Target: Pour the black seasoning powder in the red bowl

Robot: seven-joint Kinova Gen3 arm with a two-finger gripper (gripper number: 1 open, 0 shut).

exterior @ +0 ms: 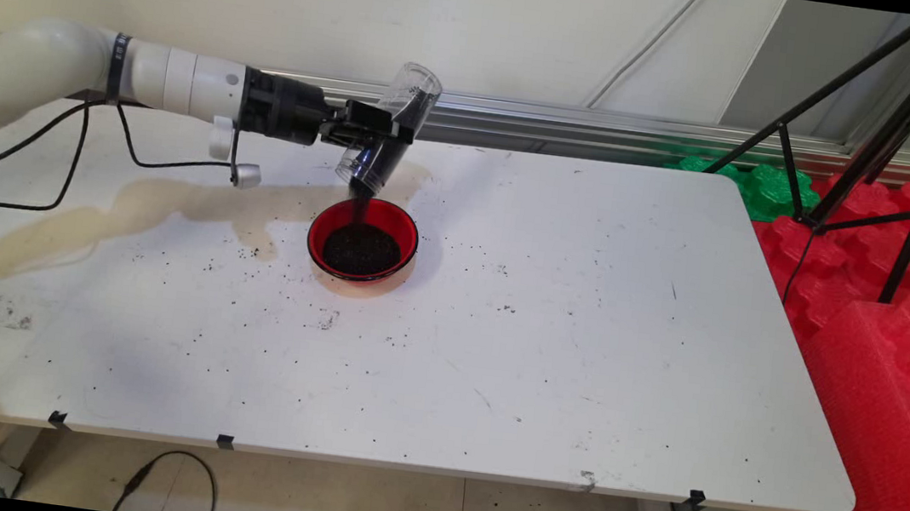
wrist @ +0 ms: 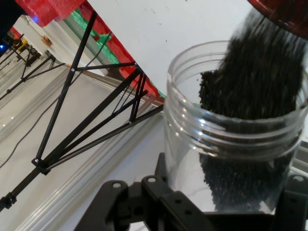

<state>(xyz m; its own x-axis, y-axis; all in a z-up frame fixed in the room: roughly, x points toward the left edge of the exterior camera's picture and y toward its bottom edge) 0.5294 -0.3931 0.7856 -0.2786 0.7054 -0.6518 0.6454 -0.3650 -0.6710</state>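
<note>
A: What did your jaws (exterior: 387, 135) hold?

B: They were clenched on a clear plastic jar (exterior: 390, 132), tipped mouth-down toward 7 o'clock, with dark granules (wrist: 250, 91) streaming out.

A: And where did those land?

B: In the red bowl (exterior: 363, 239) just beneath the jar's mouth on your tabletop (exterior: 583, 330), with loose specks scattered around the bowl.

Clear glossy plastic jar (wrist: 231, 144); dark, matt granules (exterior: 361, 248).
</note>
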